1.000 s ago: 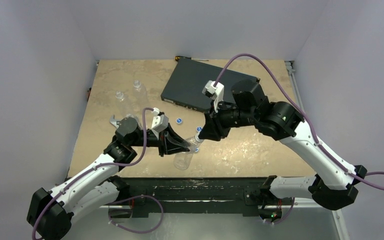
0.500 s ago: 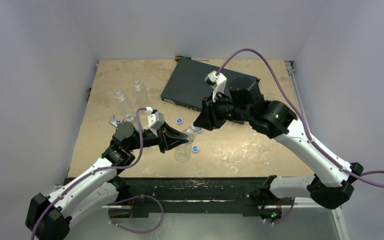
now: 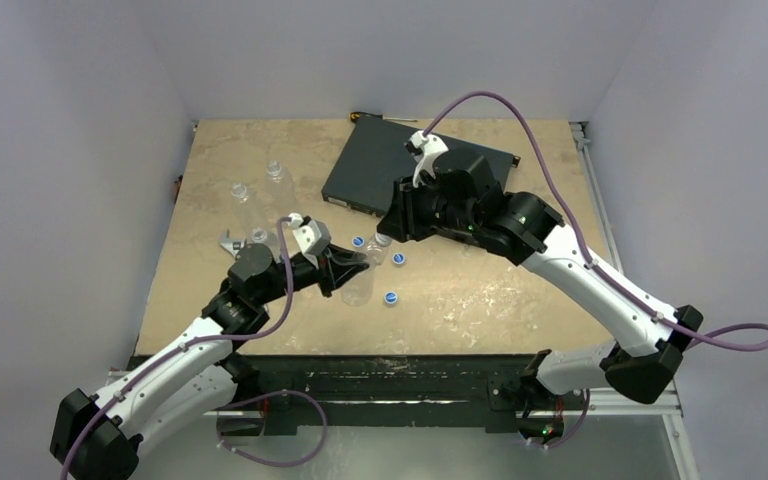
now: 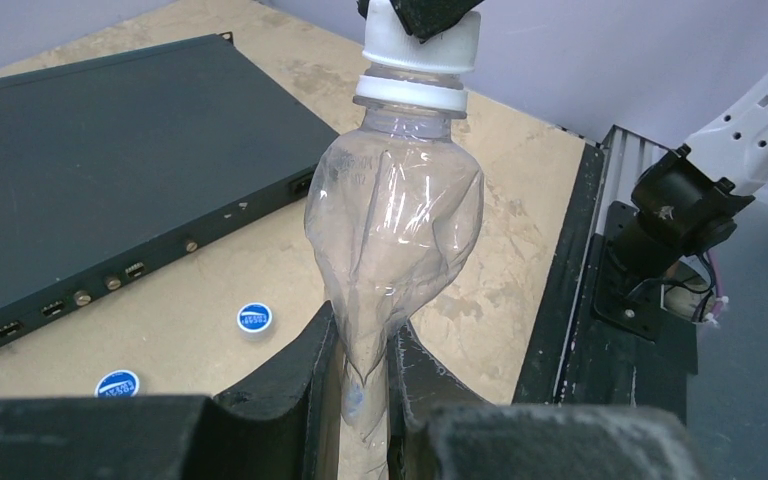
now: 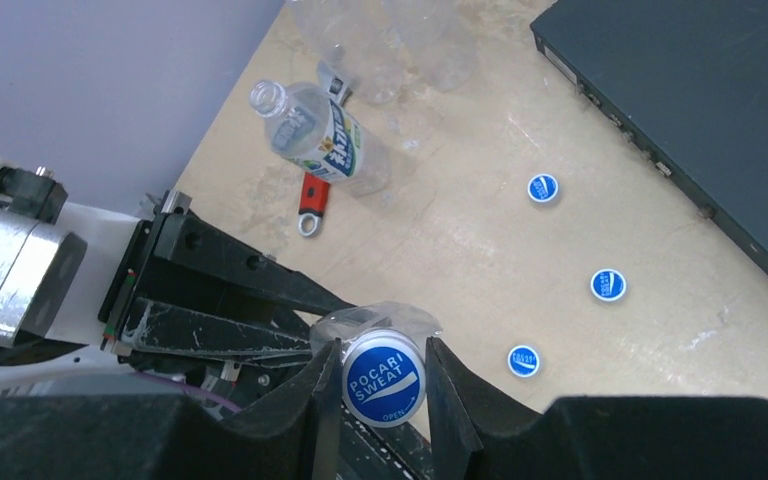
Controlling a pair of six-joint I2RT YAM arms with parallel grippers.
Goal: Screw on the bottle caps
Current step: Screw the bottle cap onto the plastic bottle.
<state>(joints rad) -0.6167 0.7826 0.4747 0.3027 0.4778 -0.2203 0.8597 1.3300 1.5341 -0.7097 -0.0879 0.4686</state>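
Crumpled clear bottle (image 4: 395, 230), blue-white cap (image 5: 384, 378) on its neck; three loose caps (image 5: 608, 285) flat on table (image 5: 440, 230); labelled bottle (image 5: 325, 140) standing uncapped.

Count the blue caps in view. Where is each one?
4. Three caps lie loose on the table near the box. The fourth cap sits on the bottle, gripped by the right gripper. Arms may hide more.
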